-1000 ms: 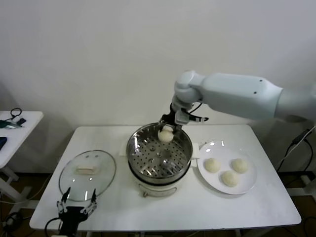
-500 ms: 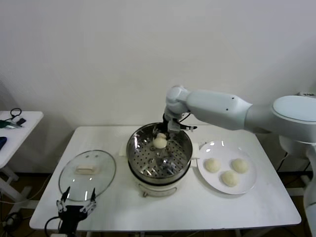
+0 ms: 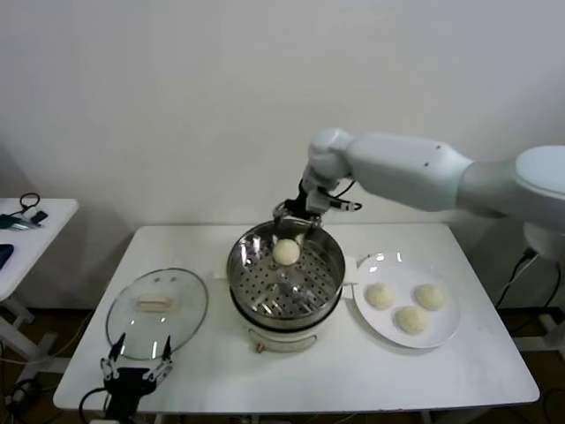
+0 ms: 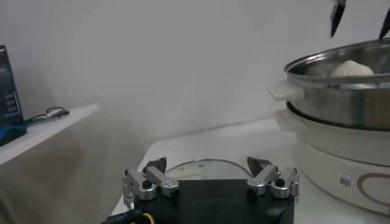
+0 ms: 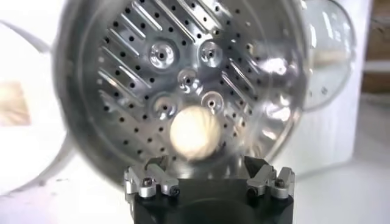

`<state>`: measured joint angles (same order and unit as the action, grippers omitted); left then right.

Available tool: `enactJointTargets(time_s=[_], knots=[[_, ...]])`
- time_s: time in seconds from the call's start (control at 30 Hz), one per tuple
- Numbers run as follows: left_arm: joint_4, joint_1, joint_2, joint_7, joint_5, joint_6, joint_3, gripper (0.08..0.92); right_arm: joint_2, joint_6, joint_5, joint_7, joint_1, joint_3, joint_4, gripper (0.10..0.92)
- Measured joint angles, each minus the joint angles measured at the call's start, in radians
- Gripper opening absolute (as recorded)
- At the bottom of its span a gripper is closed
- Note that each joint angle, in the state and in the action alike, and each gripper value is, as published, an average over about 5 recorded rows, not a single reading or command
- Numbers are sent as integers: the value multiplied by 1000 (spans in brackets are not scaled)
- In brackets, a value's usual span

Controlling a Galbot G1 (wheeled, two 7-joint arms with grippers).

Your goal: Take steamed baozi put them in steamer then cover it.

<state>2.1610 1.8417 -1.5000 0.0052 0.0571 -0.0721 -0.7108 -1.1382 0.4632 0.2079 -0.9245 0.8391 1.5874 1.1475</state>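
My right arm reaches in from the right, wrist bent down, right pincer (image 3: 295,215) spread wide and holding nothing. My left arm is parked low, left pincer (image 3: 137,369) spread wide too, also holding nothing.

Steamer (image 3: 285,281) mouth unblocked; one bun (image 3: 285,252) at back, perforated floor otherwise bare.

We see a white rectangular table (image 3: 459,371) carrying a clear round glass lid (image 3: 156,311), a white electric pot base (image 3: 282,336) and a flat white plate (image 3: 446,329).
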Motion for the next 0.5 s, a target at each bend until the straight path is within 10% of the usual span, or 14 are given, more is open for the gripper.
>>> enactJointTargets(time_s=[0.5], knots=[[3,1,3,1,3,8,4,823,389,-540,256,27,-33,149,232,823]])
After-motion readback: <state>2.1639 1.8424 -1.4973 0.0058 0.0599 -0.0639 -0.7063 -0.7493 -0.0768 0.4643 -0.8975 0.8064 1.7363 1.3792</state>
